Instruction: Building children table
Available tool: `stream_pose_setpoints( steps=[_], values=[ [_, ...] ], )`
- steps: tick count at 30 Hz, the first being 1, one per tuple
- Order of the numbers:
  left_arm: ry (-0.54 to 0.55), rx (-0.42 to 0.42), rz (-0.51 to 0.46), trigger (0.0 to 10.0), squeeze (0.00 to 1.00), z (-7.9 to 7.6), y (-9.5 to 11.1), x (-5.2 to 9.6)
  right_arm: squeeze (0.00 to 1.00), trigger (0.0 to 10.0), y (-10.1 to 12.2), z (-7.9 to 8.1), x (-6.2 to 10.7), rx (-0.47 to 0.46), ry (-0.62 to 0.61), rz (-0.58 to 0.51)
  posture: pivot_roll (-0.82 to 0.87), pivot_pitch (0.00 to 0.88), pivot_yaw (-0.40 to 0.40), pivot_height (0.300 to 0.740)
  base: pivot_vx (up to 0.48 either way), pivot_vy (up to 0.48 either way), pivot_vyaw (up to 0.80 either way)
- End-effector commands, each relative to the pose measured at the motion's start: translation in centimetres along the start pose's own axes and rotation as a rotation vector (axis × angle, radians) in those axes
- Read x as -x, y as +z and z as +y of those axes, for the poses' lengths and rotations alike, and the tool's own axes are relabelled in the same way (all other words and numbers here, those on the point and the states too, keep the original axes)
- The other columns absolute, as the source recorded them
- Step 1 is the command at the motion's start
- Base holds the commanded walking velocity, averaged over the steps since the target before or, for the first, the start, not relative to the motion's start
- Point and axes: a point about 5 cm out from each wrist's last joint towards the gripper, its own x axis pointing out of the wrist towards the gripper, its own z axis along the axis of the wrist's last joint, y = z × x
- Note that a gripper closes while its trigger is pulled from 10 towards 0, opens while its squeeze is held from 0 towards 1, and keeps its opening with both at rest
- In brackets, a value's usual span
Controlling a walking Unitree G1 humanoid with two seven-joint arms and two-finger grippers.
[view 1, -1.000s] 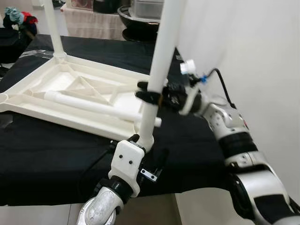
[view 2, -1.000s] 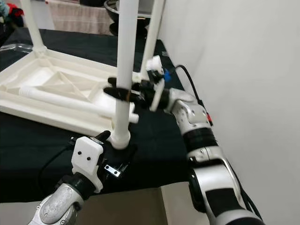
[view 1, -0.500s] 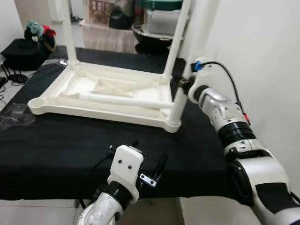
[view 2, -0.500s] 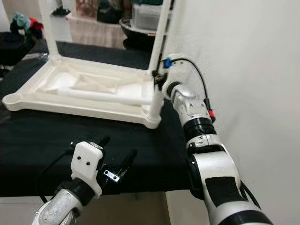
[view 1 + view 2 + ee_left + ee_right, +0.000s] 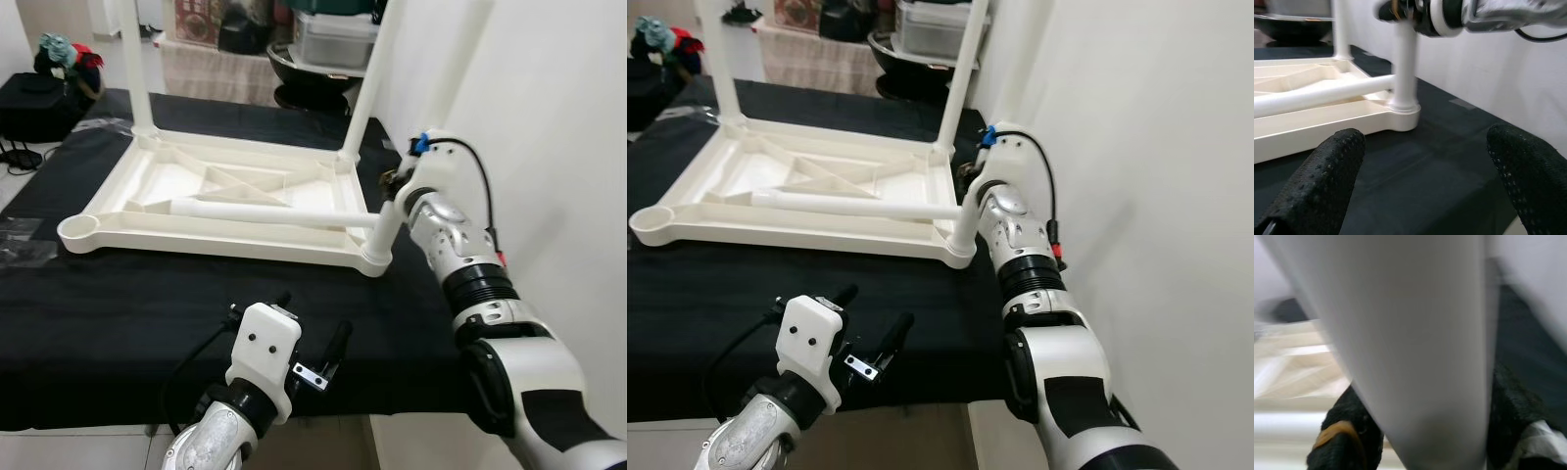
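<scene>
A white children's table top (image 5: 216,241) lies upside down on the black-covered table (image 5: 118,333). Three white legs stand in its corners. My right gripper (image 5: 394,186) is shut on the near right leg (image 5: 384,233), a little above its socket; in the right wrist view the black fingers (image 5: 1344,431) press both sides of it. A loose leg (image 5: 265,212) lies across the underside. The near left corner socket (image 5: 78,231) holds nothing. My left gripper (image 5: 312,328) hovers open near the front edge, well short of the table top, with nothing between its fingers (image 5: 1317,186).
A white wall (image 5: 558,147) runs close along the right side. Beyond the black table stand a dark bowl (image 5: 304,69), a plastic bin (image 5: 338,24) and a plush toy (image 5: 64,49) on a black bag. The front edge lies just under my left gripper.
The right gripper, holding the leg, has taken the near right corner away from the front edge and from the left gripper. The table top has swung round. The left gripper has stayed open.
</scene>
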Motion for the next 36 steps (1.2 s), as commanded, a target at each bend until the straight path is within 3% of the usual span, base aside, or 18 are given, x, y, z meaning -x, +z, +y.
stream_pose_setpoints(
  steps=[1,2,3,4,5,7,15,16,17,21,24,27,30,31,33,34,36],
  values=[
    [-0.004,-0.009,0.006,10.0,0.00,-0.1,-0.1,0.0,0.00,10.0,1.9,3.3,1.0,0.005,0.448,-0.047,0.07,0.114,-0.157,0.740,0.000,0.000,0.00],
    [-0.004,-0.009,0.006,10.0,0.00,-0.1,-0.1,0.0,0.00,10.0,1.9,3.3,1.0,0.005,0.448,-0.047,0.07,0.114,-0.157,0.740,0.000,0.000,0.00],
    [-0.003,-0.011,0.006,10.0,0.00,0.0,-0.1,0.0,0.00,10.0,2.2,3.8,1.9,0.047,0.598,-0.049,0.07,0.114,-0.157,0.740,0.000,0.000,0.00],
    [-0.003,-0.011,0.006,10.0,0.00,0.0,-0.1,0.0,0.00,10.0,2.2,3.8,1.9,0.047,0.598,-0.049,0.07,0.114,-0.157,0.740,0.000,0.000,0.00],
    [-0.002,-0.013,0.005,10.0,0.00,0.0,-0.1,0.0,0.00,10.0,2.3,4.1,3.0,0.125,0.743,-0.058,0.07,0.114,-0.157,0.740,0.000,0.000,0.00],
    [-0.004,-0.012,0.004,10.0,0.00,0.0,-0.1,0.0,0.00,10.0,1.5,3.8,5.0,0.178,0.965,-0.006,0.07,0.115,-0.156,0.740,0.000,0.000,0.00],
    [-0.003,-0.012,0.008,10.0,0.00,0.0,-0.2,0.1,0.00,10.0,-0.1,3.1,5.5,0.173,1.084,0.072,0.07,0.118,-0.156,0.740,0.000,0.000,0.00],
    [-0.001,-0.013,0.009,10.0,0.00,0.1,-0.2,0.1,0.00,5.8,-0.5,3.1,5.5,0.166,1.095,0.088,0.07,0.118,-0.156,0.740,0.000,0.000,0.00],
    [0.000,-0.013,0.009,10.0,0.00,0.1,-0.1,0.1,0.00,0.0,-0.9,3.2,5.5,0.155,1.114,0.102,0.07,0.118,-0.156,0.740,0.000,0.000,0.00],
    [0.000,-0.014,0.009,10.0,0.00,0.1,-0.1,0.1,0.00,0.0,-1.3,3.3,5.5,0.143,1.123,0.111,0.08,0.119,-0.155,0.740,0.000,0.000,0.00],
    [-0.001,-0.012,0.008,10.0,0.00,0.1,-0.1,0.1,0.00,0.0,-1.0,3.3,3.8,0.240,0.929,0.012,0.08,0.120,-0.155,0.740,0.000,0.000,0.00],
    [-0.002,-0.013,0.008,10.0,0.00,0.1,-0.1,0.1,0.00,0.0,0.5,2.4,1.7,0.176,0.614,-0.089,0.07,0.122,-0.153,0.740,0.000,0.000,0.00],
    [-0.002,-0.014,0.008,10.0,0.00,0.1,-0.1,0.1,0.00,0.0,0.7,2.3,1.5,0.172,0.573,-0.103,0.07,0.122,-0.153,0.740,0.000,0.000,0.00],
    [-0.001,-0.014,0.008,10.0,0.00,0.1,-0.1,0.1,0.00,0.0,0.9,2.0,1.1,0.179,0.490,-0.109,0.07,0.123,-0.155,0.740,0.000,0.000,0.00],
    [0.000,-0.013,0.007,10.0,0.00,0.2,-0.1,0.1,0.00,0.0,0.9,0.4,0.4,0.229,0.215,-0.074,0.07,0.124,-0.154,0.740,0.000,0.000,0.00],
    [0.000,-0.013,0.007,10.0,0.00,0.2,-0.1,0.1,0.00,0.0,0.9,0.4,0.4,0.229,0.215,-0.074,0.07,0.124,-0.154,0.740,0.000,0.000,0.00],
    [-0.004,-0.012,0.005,10.0,0.00,0.1,-0.1,0.0,0.00,0.0,0.8,-2.4,0.5,0.314,-0.091,-0.015,0.07,0.122,-0.155,0.740,0.000,0.000,0.00]
  ],
)
